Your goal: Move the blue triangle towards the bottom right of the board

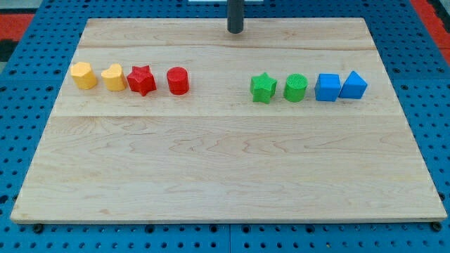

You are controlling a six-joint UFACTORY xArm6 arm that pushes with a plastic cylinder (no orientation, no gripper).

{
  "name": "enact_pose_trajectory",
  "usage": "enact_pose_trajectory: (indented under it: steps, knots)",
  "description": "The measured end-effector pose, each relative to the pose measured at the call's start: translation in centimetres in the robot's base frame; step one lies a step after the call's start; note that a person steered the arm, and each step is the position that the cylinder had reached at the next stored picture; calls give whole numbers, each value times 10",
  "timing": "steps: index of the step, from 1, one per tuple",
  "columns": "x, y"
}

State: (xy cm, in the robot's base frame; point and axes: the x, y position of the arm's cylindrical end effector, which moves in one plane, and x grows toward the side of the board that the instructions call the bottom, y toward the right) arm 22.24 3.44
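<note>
The blue triangle (354, 85) sits at the right end of a row on the wooden board (225, 161), touching a blue cube (328, 88) on its left. My tip (235, 31) is at the top centre of the board, far up and to the left of the blue triangle, touching no block.
A green cylinder (296, 88) and green star (264, 88) lie left of the blue cube. At the left are a yellow hexagon (84, 75), a yellow heart (112, 78), a red star (141, 80) and a red cylinder (178, 81).
</note>
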Motion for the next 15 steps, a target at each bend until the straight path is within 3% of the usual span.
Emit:
enact_pose_trajectory:
  steps: [1, 2, 3, 4, 5, 9, 11, 14, 15]
  knots:
    - [14, 90]
    - [72, 126]
    - [97, 140]
    - [95, 143]
    - [109, 199]
    - [226, 173]
    - [219, 126]
    - [264, 78]
    - [278, 116]
